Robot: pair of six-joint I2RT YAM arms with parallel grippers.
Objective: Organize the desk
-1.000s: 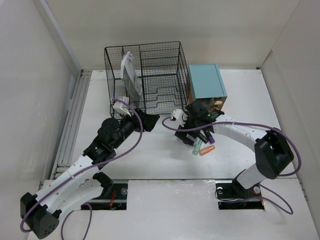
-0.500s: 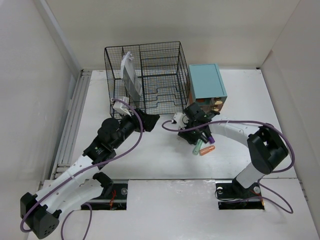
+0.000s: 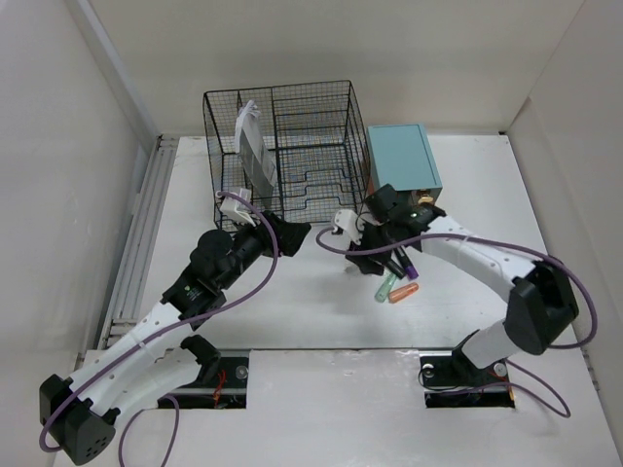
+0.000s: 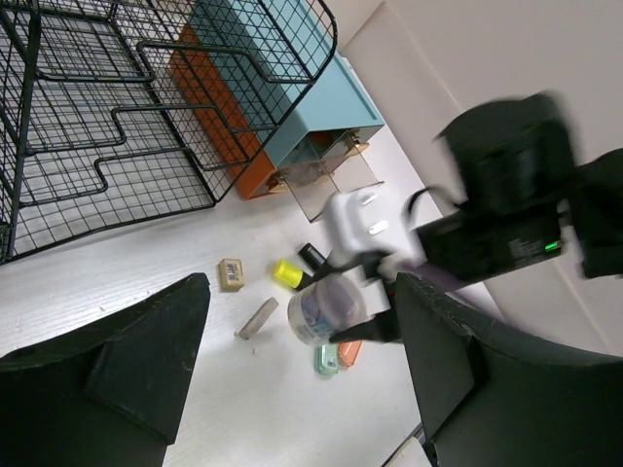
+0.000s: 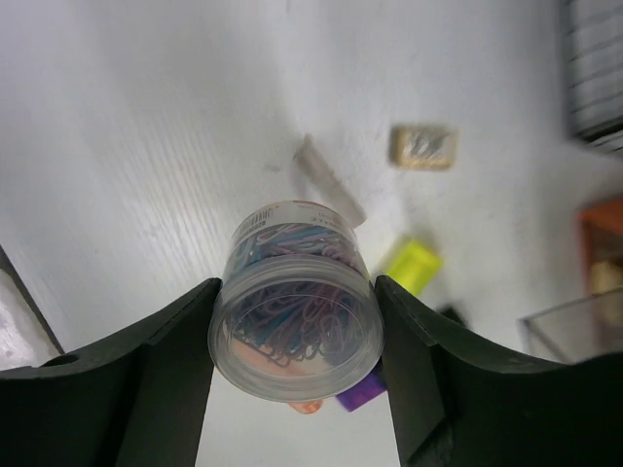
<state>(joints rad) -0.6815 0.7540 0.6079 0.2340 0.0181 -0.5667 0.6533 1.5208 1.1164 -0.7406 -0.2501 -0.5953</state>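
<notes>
The desk (image 3: 292,311) is a white tabletop. My right gripper (image 3: 378,255) is shut on a clear jar of coloured paper clips (image 5: 295,292) and holds it above a cluster of small items. The jar also shows in the left wrist view (image 4: 326,309). Below it lie a yellow highlighter (image 5: 413,265), a tan eraser (image 5: 422,146), a pale stick (image 5: 329,180), a green piece (image 3: 384,285), an orange piece (image 3: 403,291) and a purple marker (image 3: 410,263). My left gripper (image 3: 292,232) is open and empty, by the front of the organizer, left of the cluster.
A black wire-mesh organizer (image 3: 282,146) stands at the back with folded papers (image 3: 253,146) in its left part. A teal drawer box (image 3: 401,156) sits to its right, with a clear drawer (image 4: 336,180) pulled out. A grey rail (image 3: 136,233) runs along the left edge.
My right gripper has risen a little with the jar. The left arm has not moved.
</notes>
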